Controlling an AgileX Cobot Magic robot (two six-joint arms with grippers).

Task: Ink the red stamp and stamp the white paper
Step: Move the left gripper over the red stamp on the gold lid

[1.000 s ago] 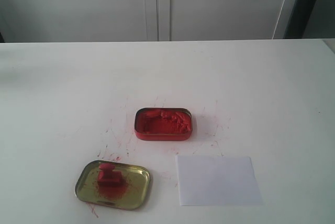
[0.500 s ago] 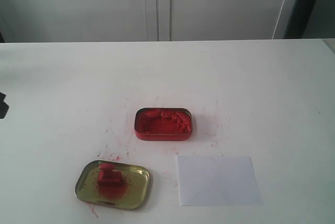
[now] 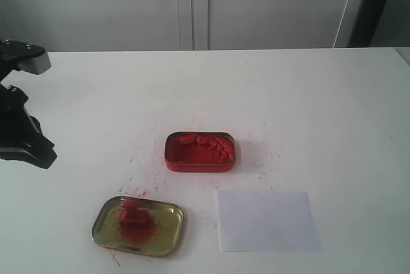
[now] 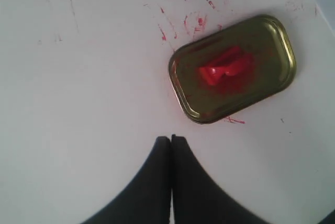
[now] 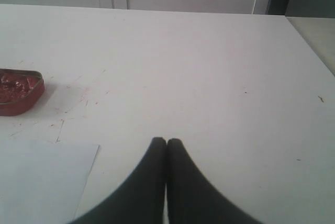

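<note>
The red stamp (image 3: 132, 213) stands on its base inside the gold tin lid (image 3: 168, 230) at the front left, ringed by red smears. It shows again in the left wrist view as the red stamp (image 4: 222, 68) in the lid (image 4: 272, 41). My left gripper (image 4: 171, 139) is shut and empty, hovering over bare table a short way from the lid. The white paper (image 3: 266, 220) lies flat at the front right, and I see no mark on it. My right gripper (image 5: 166, 141) is shut and empty, well above the table.
The open red tin of ink paste (image 3: 200, 151) sits mid-table behind the paper, its end visible as the tin (image 5: 18, 92). Red streaks mark the white table (image 3: 307, 95) around it. My left arm (image 3: 19, 127) stands at the left edge. The right arm is outside the exterior view.
My left arm has come into the exterior view from the left edge and moved lower. The stamp, tins and paper have not moved.
</note>
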